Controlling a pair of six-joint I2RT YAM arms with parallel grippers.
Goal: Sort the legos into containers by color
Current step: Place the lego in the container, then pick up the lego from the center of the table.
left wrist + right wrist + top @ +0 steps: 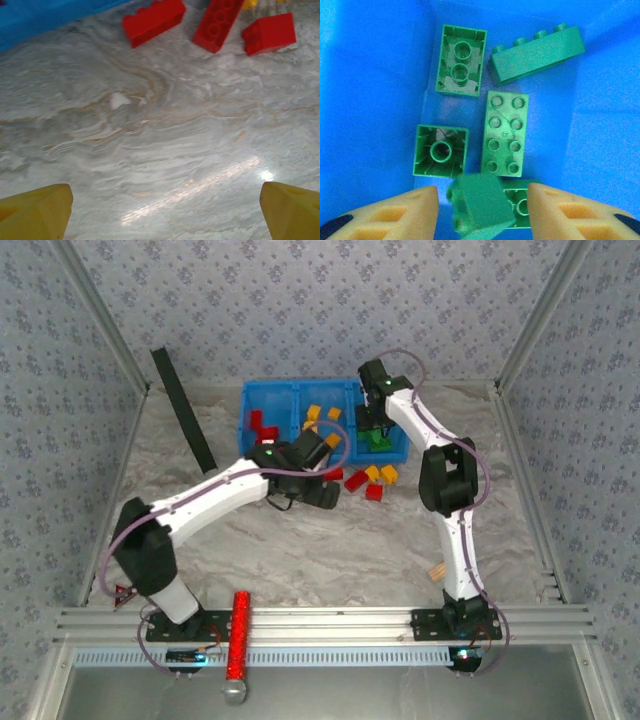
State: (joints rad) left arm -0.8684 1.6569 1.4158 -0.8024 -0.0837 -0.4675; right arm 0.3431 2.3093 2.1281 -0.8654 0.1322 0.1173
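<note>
Ahead of left hand (165, 206), red legos (153, 21), blue bin (30, 20)

Six green legos (505, 132) are counted in one compartment of the blue bin (270, 392), which is divided into three. On the counter (160, 150), three red legos (153, 21) and two orange legos (372, 472) are counted.
</note>
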